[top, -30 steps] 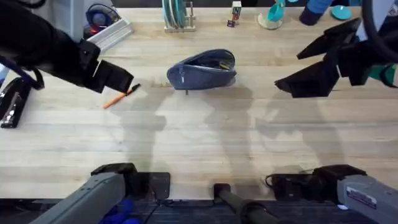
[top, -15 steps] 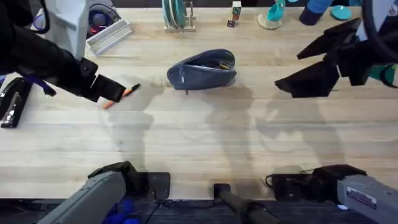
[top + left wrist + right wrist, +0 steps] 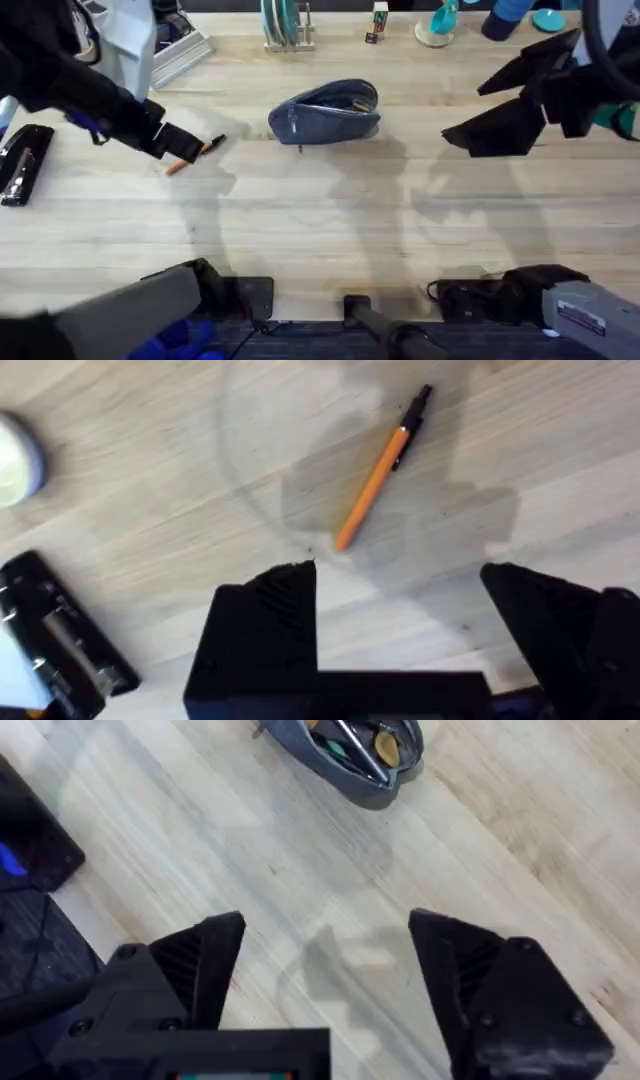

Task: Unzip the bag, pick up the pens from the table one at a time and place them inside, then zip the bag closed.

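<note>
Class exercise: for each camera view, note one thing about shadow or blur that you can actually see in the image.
Overhead: soft arm shadows fall across the table, and the left arm's upper part is large and blurred. Left wrist: a grey shadow lies under the orange pen, between the open fingers. Right wrist: a faint shadow sits on the wood below the open bag.

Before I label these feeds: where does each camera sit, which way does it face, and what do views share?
Overhead: above the arm bases, looking down and forward at the table, bag and both arms.
Left wrist: on the left arm, looking down past the open left gripper at the orange pen.
Right wrist: looking down past the open right gripper at the unzipped bag.
Shared: overhead also shows pen and bag.
</note>
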Controlling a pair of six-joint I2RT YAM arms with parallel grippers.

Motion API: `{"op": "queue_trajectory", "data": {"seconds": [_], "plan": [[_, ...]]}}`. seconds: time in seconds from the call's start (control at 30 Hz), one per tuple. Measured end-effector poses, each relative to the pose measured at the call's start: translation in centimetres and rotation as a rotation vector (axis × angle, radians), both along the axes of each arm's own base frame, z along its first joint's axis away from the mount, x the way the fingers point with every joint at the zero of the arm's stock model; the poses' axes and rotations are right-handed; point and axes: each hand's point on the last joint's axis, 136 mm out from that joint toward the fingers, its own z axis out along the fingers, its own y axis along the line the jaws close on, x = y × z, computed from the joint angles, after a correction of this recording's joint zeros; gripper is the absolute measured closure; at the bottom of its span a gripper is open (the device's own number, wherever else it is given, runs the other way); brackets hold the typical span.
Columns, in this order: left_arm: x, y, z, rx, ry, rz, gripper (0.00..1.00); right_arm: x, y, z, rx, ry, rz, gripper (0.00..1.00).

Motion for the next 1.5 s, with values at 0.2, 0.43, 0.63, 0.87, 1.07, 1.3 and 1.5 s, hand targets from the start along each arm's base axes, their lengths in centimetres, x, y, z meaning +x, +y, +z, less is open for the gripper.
{"op": "queue_trajectory", "data": {"seconds": [0.2, 0.43, 0.63, 0.87, 1.07, 1.3, 1.5], "plan": [[1.0, 0.4, -3.1, -0.031, 0.085, -0.007, 0.009, 0.0, 0.0, 0.0, 0.0, 0.0, 0.0, 0.004], [1.2, 0.7, -6.1, -0.053, 0.176, -0.032, 0.008, 0.0, 0.0, 0.0, 0.0, 0.0, 0.0, 0.004], [1.7, 1.6, -8.1, -0.032, 0.215, -0.04, 0.008, 0.0, 0.0, 0.0, 0.0, 0.0, 0.0, 0.003], [2.7, 2.7, -9.4, 0.013, 0.214, -0.038, 0.007, 0.0, 0.0, 0.0, 0.0, 0.0, 0.0, 0.003], [3.7, 3.2, -9.9, 0.022, 0.183, -0.008, 0.007, 0.0, 0.0, 0.0, 0.0, 0.0, 0.0, 0.003], [3.9, 2.8, -10.5, -0.015, 0.184, 0.011, 0.008, 0.0, 0.0, 0.0, 0.0, 0.0, 0.0, 0.003], [4.0, 2.8, -10.5, -0.021, 0.178, 0.021, 0.007, 0.0, 0.0, 0.0, 0.0, 0.0, 0.0, 0.003]]}}
